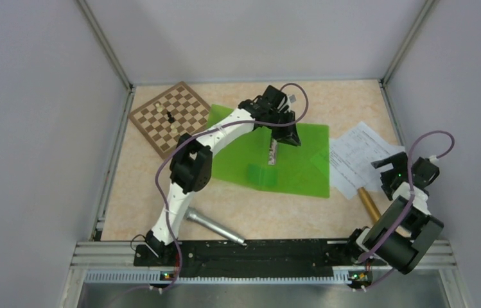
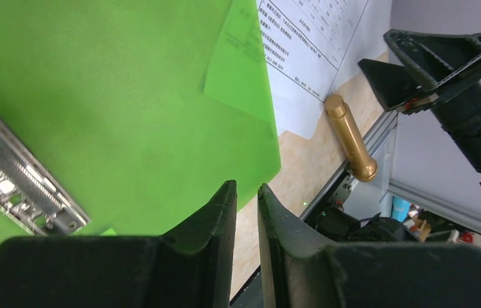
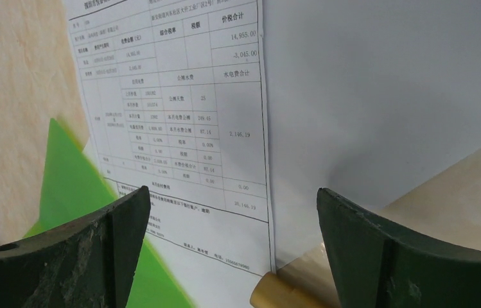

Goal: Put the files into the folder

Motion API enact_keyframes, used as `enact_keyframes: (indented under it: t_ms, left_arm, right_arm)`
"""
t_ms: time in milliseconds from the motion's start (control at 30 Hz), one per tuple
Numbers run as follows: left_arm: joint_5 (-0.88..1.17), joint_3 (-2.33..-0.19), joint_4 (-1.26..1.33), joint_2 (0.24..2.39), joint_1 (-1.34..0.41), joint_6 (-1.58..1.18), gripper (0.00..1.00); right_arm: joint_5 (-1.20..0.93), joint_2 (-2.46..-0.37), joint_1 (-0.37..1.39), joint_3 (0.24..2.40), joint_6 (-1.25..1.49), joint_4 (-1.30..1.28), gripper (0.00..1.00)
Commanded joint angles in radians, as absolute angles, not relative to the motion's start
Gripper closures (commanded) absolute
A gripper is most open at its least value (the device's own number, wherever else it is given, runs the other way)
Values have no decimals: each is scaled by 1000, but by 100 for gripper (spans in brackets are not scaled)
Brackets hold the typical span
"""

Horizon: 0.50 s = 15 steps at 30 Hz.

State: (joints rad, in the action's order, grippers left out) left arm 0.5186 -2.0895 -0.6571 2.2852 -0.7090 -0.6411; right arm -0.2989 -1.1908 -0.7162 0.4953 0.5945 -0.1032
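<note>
The green folder point(image 1: 289, 160) lies open and flat in the middle of the table, its metal clip point(image 1: 272, 153) along the centre. My left gripper point(image 1: 286, 138) hovers over the folder next to the clip, jaws nearly together with nothing between them. In the left wrist view the folder point(image 2: 115, 96) and the clip point(image 2: 19, 173) lie under my left gripper point(image 2: 247, 187). The files point(image 1: 356, 154) are white printed sheets to the right of the folder, their left edge overlapping it. My right gripper point(image 1: 388, 168) is open above their near right part. The right wrist view shows the files point(image 3: 225, 128) and a folder corner point(image 3: 70, 179) below my right gripper point(image 3: 234, 199).
A brass cylinder point(image 1: 371, 204) lies at the near edge of the files, close under my right gripper. A grey metal cylinder point(image 1: 215, 226) lies near the left arm's base. A brown checkered board point(image 1: 186, 102) with a black piece point(image 1: 170, 117) is at the back left.
</note>
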Motion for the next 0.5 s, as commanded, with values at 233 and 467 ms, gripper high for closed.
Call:
enact_keyframes:
  t_ms: [233,467]
  left_arm:
    - [557,-2090,-483,2434,-723,-731,76]
    - [436,-2003,-566,2427,-713,-648,77]
  right_arm:
    - [-561,-1299,-719,433,599,121,2]
    - [-683,-1319,-719,399,647,221,2]
